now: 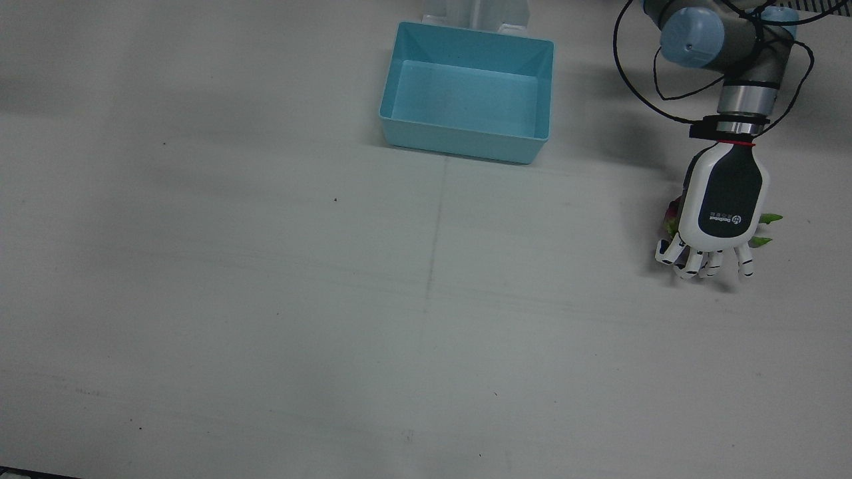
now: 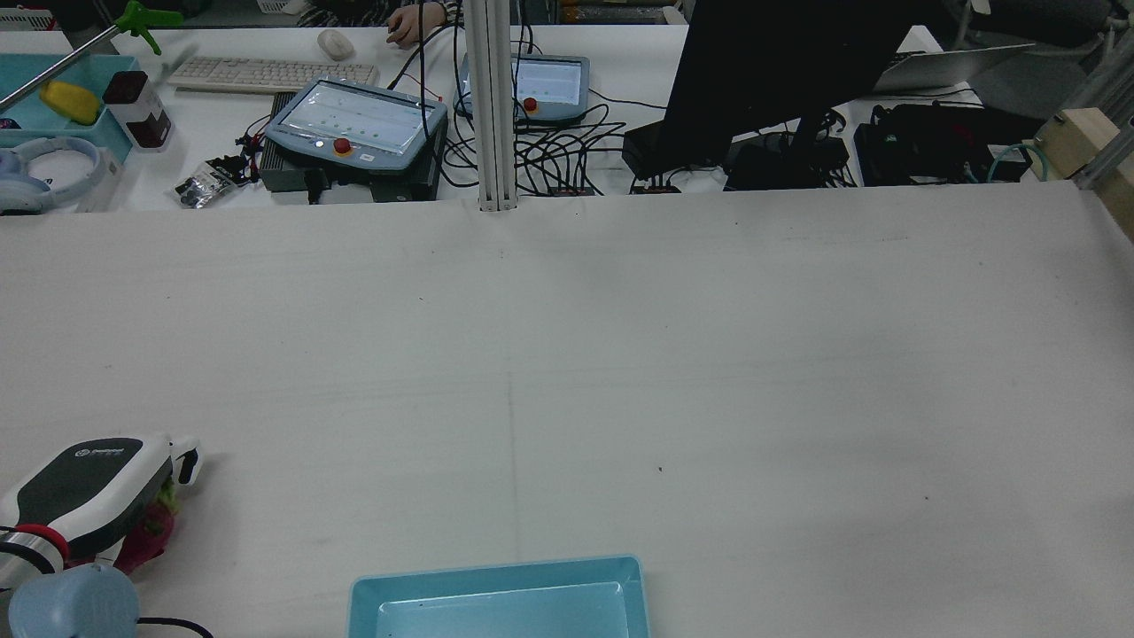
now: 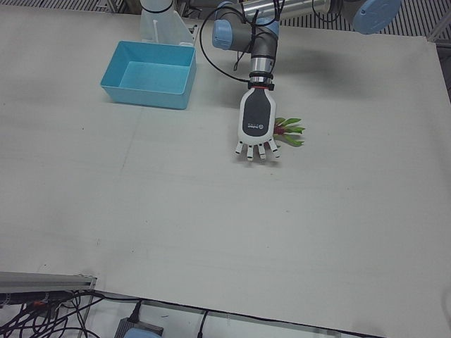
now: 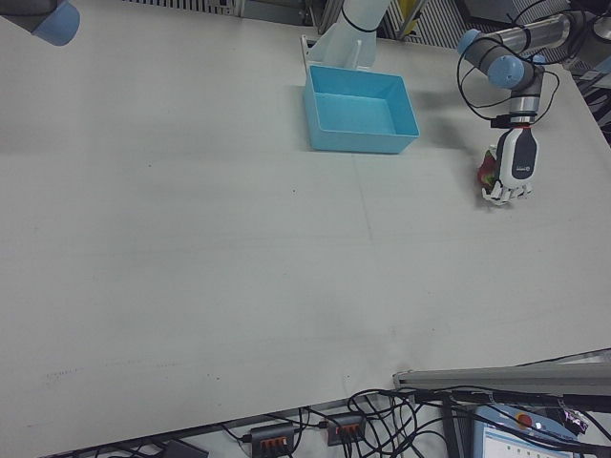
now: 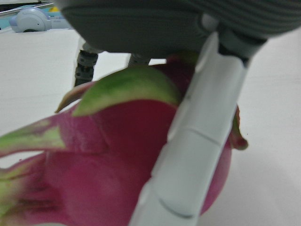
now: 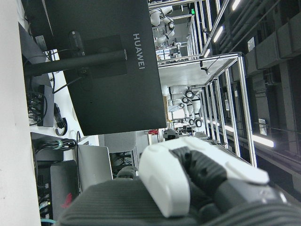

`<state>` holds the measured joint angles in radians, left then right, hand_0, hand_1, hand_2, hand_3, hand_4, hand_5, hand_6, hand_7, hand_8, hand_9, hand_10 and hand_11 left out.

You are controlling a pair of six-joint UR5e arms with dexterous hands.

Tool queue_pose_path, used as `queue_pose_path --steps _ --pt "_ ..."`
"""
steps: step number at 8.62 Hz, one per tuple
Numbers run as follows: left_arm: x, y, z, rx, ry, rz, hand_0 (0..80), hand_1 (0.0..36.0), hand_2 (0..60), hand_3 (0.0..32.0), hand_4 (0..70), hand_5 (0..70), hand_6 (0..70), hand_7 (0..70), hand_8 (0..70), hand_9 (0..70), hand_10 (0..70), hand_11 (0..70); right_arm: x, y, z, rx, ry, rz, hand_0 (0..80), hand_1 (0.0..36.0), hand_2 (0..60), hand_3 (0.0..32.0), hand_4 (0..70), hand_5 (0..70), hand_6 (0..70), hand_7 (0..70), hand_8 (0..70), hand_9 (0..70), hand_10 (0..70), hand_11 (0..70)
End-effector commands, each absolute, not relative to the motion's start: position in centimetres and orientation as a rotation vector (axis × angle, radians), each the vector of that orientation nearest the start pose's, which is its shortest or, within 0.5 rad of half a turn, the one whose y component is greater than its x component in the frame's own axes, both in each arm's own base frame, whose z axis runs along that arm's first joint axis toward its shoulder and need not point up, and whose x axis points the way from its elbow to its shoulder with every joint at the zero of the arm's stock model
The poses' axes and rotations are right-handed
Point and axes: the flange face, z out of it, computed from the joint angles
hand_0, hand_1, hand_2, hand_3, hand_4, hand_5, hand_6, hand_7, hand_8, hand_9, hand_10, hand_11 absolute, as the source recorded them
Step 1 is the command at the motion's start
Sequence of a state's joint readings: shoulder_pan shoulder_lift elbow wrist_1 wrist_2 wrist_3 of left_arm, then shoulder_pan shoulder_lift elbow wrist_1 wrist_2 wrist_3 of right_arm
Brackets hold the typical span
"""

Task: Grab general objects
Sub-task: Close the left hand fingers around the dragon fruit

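A white finger (image 5: 197, 141) of the left hand (image 1: 722, 209) is seen right against the lens in the left hand view, laid across the magenta skin of a dragon fruit (image 5: 108, 155). The fruit fills that view beneath the dark palm, with a green scale curling up beside the finger and the pale tabletop (image 5: 42, 75) visible behind it.

The dragon fruit is found directly under the left hand, resting on the tabletop. In the front view only its edges are shown: a sliver of pink at the thumb side of the palm and green leaf tips (image 1: 769, 218) sticking out past the opposite side. In the left-front view the same leaf tips are seen fanning out from beneath the hand. The hand is held palm-down over the fruit with its fingers curved around it, at least one finger being pressed to the skin; whether the fruit is lifted cannot be told, and it appears to lie on the surface.

Outward from the hand, a light blue bin (image 1: 466, 93) is set well apart from it, toward the middle of the tabletop's robot-side edge. Its inside is seen bare.

The right hand (image 6: 188, 188) is caught only by its own camera, where part of its white and dark shell is shown against a black monitor (image 6: 94, 61); whether its fingers are spread or closed cannot be told.
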<state>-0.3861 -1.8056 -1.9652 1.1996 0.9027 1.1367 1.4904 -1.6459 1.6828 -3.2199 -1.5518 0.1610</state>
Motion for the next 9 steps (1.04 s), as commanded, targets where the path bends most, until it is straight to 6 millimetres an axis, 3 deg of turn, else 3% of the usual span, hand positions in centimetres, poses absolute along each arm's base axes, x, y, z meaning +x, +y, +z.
queue_pose_path --steps 1,2,3,4,5,6,7,8,9 --pt "32.2 -34.3 47.1 0.641 1.024 -1.068 79.7 26.2 9.4 22.2 0.0 70.0 19.3 61.9 34.9 37.3 36.4 53.6 9.8 -46.5 67.6 0.237 2.114 -2.215 0.0 0.0 0.0 0.0 0.0 0.0 0.0 0.0 0.0 0.0 0.0 0.0" --pt "32.0 -34.3 47.1 0.666 1.012 -1.074 80.0 26.8 10.4 21.0 1.0 70.0 23.3 66.8 39.4 42.9 41.8 60.8 9.8 -46.5 67.6 0.235 2.114 -2.214 0.0 0.0 0.0 0.0 0.0 0.0 0.0 0.0 0.0 0.0 0.0 0.0" --pt "33.0 -33.3 47.2 0.66 1.0 -1.046 80.0 31.2 12.4 19.6 3.1 70.0 27.9 70.0 43.9 48.6 46.8 68.4 9.9 -46.5 67.6 0.233 2.112 -2.215 0.0 0.0 0.0 0.0 0.0 0.0 0.0 0.0 0.0 0.0 0.0 0.0" --pt "33.5 -32.8 47.6 0.686 0.988 -1.04 80.0 36.0 22.3 11.6 9.1 70.0 38.2 70.0 53.4 61.0 57.0 70.0 9.8 -46.5 67.6 0.237 2.114 -2.215 0.0 0.0 0.0 0.0 0.0 0.0 0.0 0.0 0.0 0.0 0.0 0.0" --pt "33.9 -32.4 47.6 0.69 0.988 -1.03 80.0 36.0 26.8 3.6 12.3 70.0 43.4 70.0 58.7 68.0 62.5 70.0 9.8 -46.5 67.6 0.235 2.114 -2.214 0.0 0.0 0.0 0.0 0.0 0.0 0.0 0.0 0.0 0.0 0.0 0.0" --pt "33.9 -32.3 47.5 0.689 0.992 -1.03 80.0 36.0 28.2 0.0 15.2 70.0 48.8 70.0 63.9 70.0 67.9 70.0 9.8 -46.5 67.6 0.235 2.114 -2.214 0.0 0.0 0.0 0.0 0.0 0.0 0.0 0.0 0.0 0.0 0.0 0.0" --pt "33.7 -32.2 47.0 0.675 0.997 -1.047 80.0 36.0 32.8 0.0 17.1 70.0 52.5 70.0 67.6 70.0 70.0 70.0 9.8 -46.5 67.6 0.237 2.114 -2.215 0.0 0.0 0.0 0.0 0.0 0.0 0.0 0.0 0.0 0.0 0.0 0.0" --pt "34.7 -32.2 44.7 0.652 1.006 -1.076 80.0 36.0 52.3 0.0 17.5 70.0 54.2 70.0 69.5 70.0 70.0 70.0 9.8 -46.5 67.6 0.235 2.114 -2.214 0.0 0.0 0.0 0.0 0.0 0.0 0.0 0.0 0.0 0.0 0.0 0.0" --pt "35.8 -32.3 41.8 0.644 1.022 -1.077 80.0 36.0 60.0 0.0 17.7 70.0 55.8 70.0 70.0 70.0 70.0 70.0 9.8 -46.5 67.6 0.237 2.114 -2.215 0.0 0.0 0.0 0.0 0.0 0.0 0.0 0.0 0.0 0.0 0.0 0.0"
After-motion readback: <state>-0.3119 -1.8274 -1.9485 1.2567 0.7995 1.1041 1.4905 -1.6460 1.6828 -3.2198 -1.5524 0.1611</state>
